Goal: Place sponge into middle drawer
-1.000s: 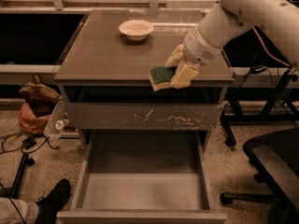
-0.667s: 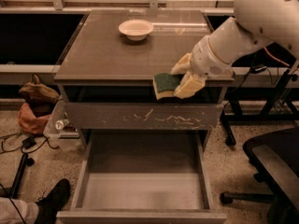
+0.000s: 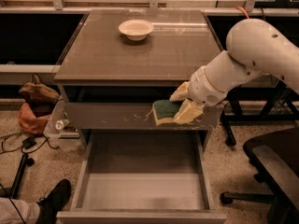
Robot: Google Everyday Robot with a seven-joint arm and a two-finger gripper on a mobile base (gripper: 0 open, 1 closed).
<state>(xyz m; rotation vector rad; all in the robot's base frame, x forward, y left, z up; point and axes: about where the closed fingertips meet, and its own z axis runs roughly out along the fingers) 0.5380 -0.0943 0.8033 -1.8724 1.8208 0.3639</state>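
My gripper [image 3: 181, 104] is shut on the sponge [image 3: 165, 111], which shows a dark green top over a pale yellow body. It holds the sponge in the air in front of the scratched grey drawer front [image 3: 112, 115], past the front edge of the cabinet top. The middle drawer [image 3: 140, 189] stands pulled open below, with a plain grey floor and low side walls. The sponge hangs above the drawer's back right part. My white arm [image 3: 254, 55] comes in from the right.
A white bowl [image 3: 136, 29] sits on the cabinet top [image 3: 135, 55] at the back. A black office chair [image 3: 273, 167] stands at the right. A brown bag [image 3: 37, 97] and cables lie on the floor at the left. A person's shoe [image 3: 53, 199] is at the bottom left.
My gripper has carried the sponge forward and down, from over the cabinet top's front right edge to in front of the scratched drawer front, above the open drawer.
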